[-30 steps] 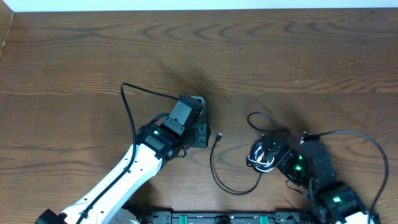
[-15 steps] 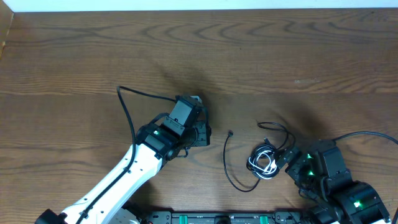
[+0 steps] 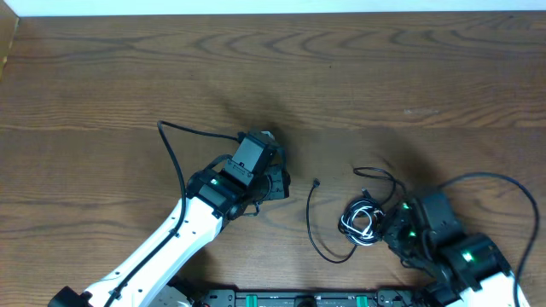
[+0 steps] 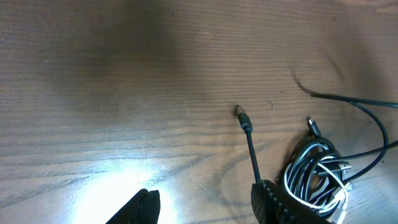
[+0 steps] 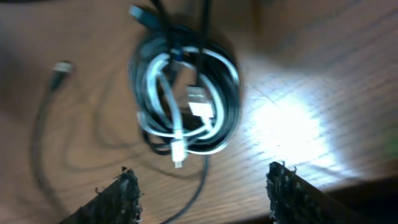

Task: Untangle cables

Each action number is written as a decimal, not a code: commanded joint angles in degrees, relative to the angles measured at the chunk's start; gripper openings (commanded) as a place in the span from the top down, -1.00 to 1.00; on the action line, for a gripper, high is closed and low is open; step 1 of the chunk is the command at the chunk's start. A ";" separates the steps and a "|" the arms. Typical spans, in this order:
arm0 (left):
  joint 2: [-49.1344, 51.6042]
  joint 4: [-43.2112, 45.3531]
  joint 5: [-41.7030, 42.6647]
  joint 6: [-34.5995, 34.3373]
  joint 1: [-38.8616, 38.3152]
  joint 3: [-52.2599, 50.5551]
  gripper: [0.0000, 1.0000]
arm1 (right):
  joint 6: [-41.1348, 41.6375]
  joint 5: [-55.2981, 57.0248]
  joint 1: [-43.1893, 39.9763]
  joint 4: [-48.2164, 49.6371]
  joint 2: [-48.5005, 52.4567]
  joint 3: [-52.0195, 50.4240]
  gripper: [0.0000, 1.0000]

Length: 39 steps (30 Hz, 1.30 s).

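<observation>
You are poising the right gripper (image 5: 205, 199), fingers apart and empty, beside the coiled cables (image 3: 363, 223) on the table (image 3: 256, 68), probably for a grab; the left gripper (image 4: 205, 208), likewise apart, is hovering nearby.

Two arms of one make fill our overhead frame: the left arm (image 3: 162, 247), a long white link ending in a black wrist block, and the right arm (image 3: 444, 240), black at the wrist with a white shell behind, each dotted with small green lights (image 3: 213, 181). We see a black cable (image 3: 162, 128) looping off the left wrist and a second cable (image 3: 486, 176) arcing over the right. From our wrist cameras, the left fingers (image 4: 144, 205) look smooth and black, the right fingers (image 5: 118, 199) dark and rough-edged.
</observation>
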 commanded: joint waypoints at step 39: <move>-0.20 -1.53 3.13 7.15 0.92 0.33 -0.05 | -10.03 -1.75 0.00 41.27 40.09 1.31 -0.63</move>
